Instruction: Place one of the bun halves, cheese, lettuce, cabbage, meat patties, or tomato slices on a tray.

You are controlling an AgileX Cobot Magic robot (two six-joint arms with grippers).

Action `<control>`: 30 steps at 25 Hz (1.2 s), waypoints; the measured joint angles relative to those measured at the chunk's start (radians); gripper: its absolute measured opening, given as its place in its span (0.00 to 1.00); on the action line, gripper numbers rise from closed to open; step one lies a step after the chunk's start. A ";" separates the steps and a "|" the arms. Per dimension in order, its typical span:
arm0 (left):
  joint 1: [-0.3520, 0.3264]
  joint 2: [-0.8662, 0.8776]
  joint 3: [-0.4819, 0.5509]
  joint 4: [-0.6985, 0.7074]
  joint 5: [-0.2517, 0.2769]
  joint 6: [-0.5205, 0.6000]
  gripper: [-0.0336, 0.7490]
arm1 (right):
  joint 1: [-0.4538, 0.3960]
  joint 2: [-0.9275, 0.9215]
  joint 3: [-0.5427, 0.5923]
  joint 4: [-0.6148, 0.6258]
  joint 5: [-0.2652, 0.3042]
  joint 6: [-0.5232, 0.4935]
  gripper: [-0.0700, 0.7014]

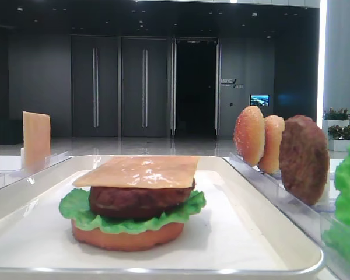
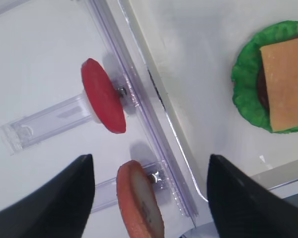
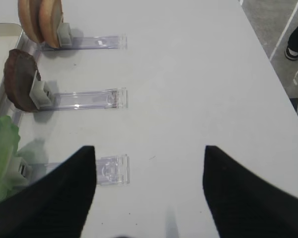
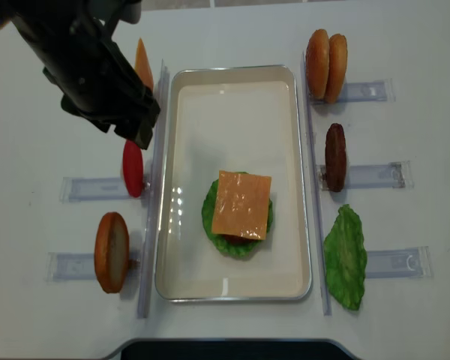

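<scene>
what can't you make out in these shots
- Stack's bottom layer: top view, cheese and lettuce cover it.
- Left gripper fingertips: left wrist view, dark and blurred; top view, hidden under the arm.
- Right gripper tips: right wrist view, dark and blurred likewise.
- Wall sign: front view, too small to read.

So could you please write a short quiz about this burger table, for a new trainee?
1. True or false: the cheese lies on top of the stack in the tray.
2. Which stands in a rack on the right of the tray: A tomato slice, B meat patty, C cup?
3. Fill in: the left gripper hangs with its jaws ____.

Key: 1 true; 2 B, the meat patty; 3 open.
</scene>
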 joint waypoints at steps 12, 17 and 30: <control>0.287 0.000 0.000 -0.016 0.000 0.064 0.73 | 0.000 0.000 0.000 0.000 0.000 0.000 0.70; 0.407 0.000 0.000 -0.021 0.000 0.090 0.73 | 0.000 0.000 0.000 0.000 0.000 0.000 0.70; 0.561 0.000 0.000 -0.054 0.000 0.138 0.73 | 0.000 0.000 0.000 0.000 0.000 0.000 0.70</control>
